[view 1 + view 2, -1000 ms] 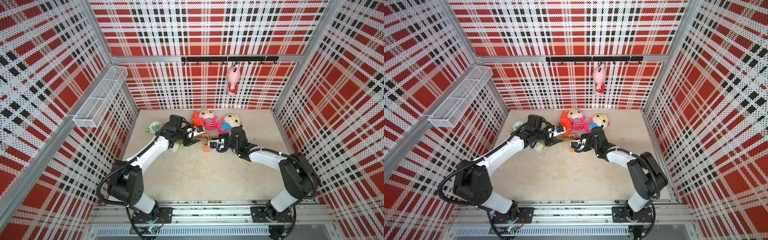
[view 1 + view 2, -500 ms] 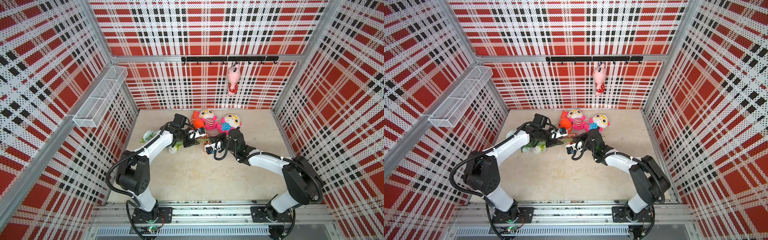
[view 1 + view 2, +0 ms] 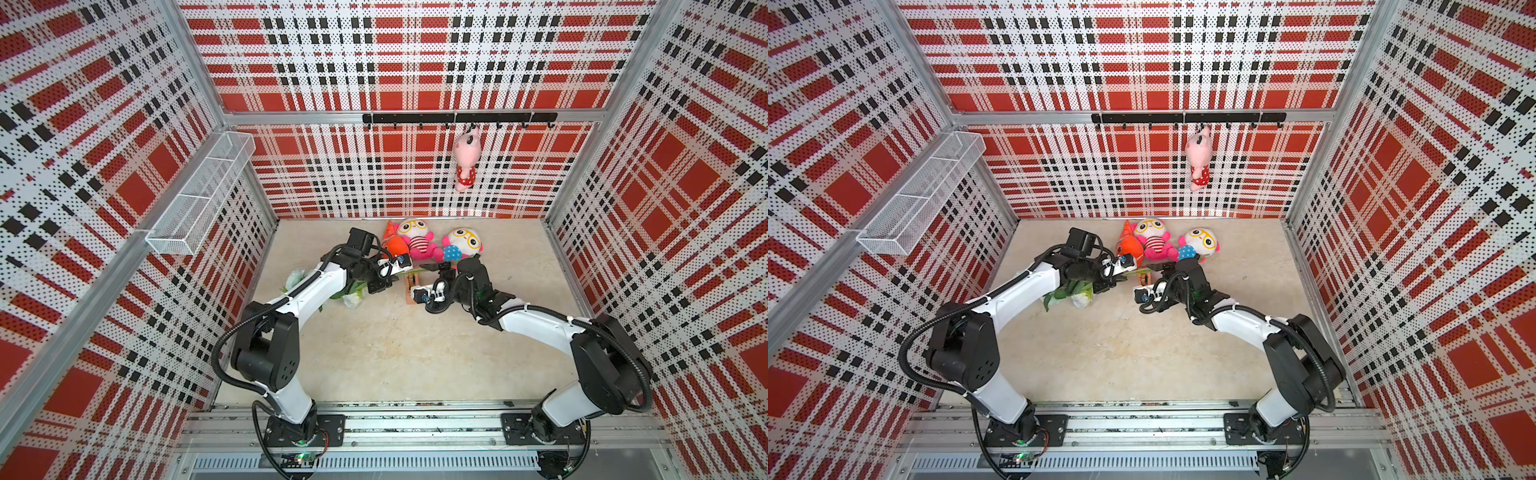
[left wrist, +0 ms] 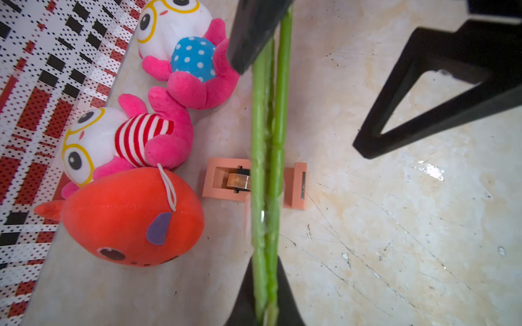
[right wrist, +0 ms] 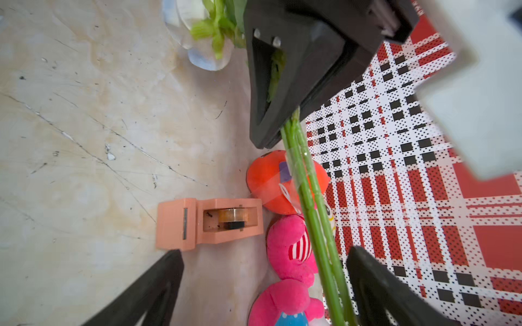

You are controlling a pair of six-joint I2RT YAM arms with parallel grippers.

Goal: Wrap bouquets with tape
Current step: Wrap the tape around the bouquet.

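The bouquets (image 3: 351, 297) (image 3: 1077, 297) lie low over the floor as one bunch, with white flowers and green leaves under my left arm. Their long green stems (image 4: 267, 141) (image 5: 308, 197) stick out toward the right arm. My left gripper (image 3: 390, 272) (image 3: 1117, 274) (image 4: 265, 271) is shut on the stems. The right gripper (image 3: 419, 278) (image 3: 1148, 276) (image 5: 265, 254) is open, its fingers standing wide on either side of the stem ends without touching them. The tape (image 3: 411, 286) (image 4: 223, 180) (image 5: 209, 223), a peach dispenser, stands on the floor below the stems. A clear strip clings to the stems in the right wrist view.
An orange plush fish (image 3: 392, 245) and two pink plush dolls (image 3: 417, 239) (image 3: 461, 243) sit just behind the grippers by the back wall. Another pink plush (image 3: 465, 160) hangs from a hook rail. A wire basket (image 3: 199, 199) is on the left wall.
The left gripper has closed on the stems. The right gripper, shut before, has sprung wide open and shifted slightly away from the left arm.
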